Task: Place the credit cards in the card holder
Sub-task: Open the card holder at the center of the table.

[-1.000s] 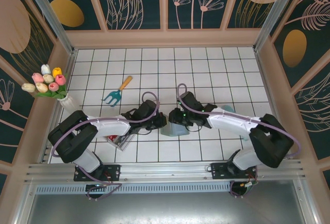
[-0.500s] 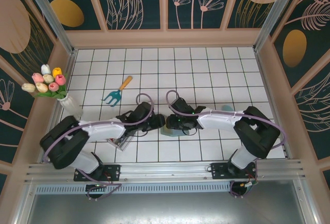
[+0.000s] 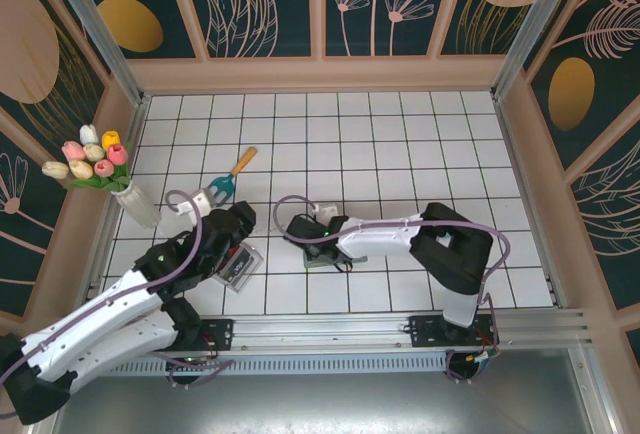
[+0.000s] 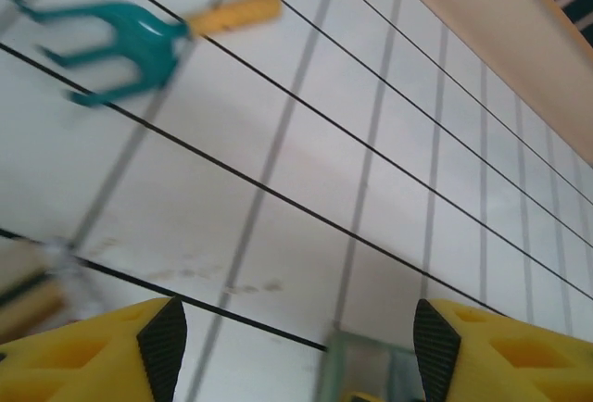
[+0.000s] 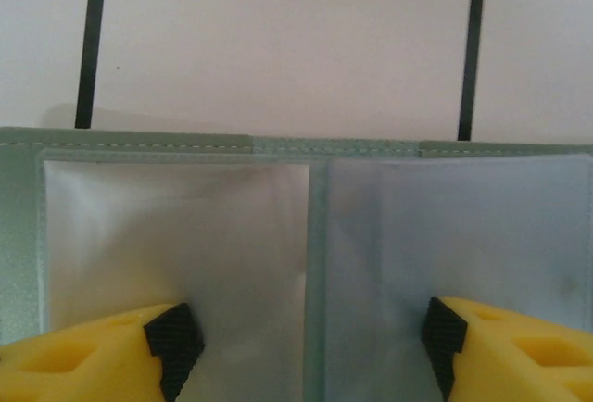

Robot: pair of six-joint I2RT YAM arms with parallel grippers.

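While left fingers (image 4: 74,356) gape empty, right fingers (image 5: 519,346) wide over card holder (image 5: 176,235).

Far half and right side of worktop (image 3: 420,144): bare tiles, easy passage. Left edge: flower vase (image 3: 135,204), with garden fork (image 3: 222,186) near it. Near-left: clear tray (image 3: 243,268) beside left arm (image 3: 150,284). Near-middle: right arm (image 3: 385,234) stretched over card holder (image 5: 315,263).

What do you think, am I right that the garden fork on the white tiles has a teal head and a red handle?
Not quite. The garden fork lies on the white tiles and its head is teal, but its handle is yellow-orange, not red. The left wrist view shows this clearly.
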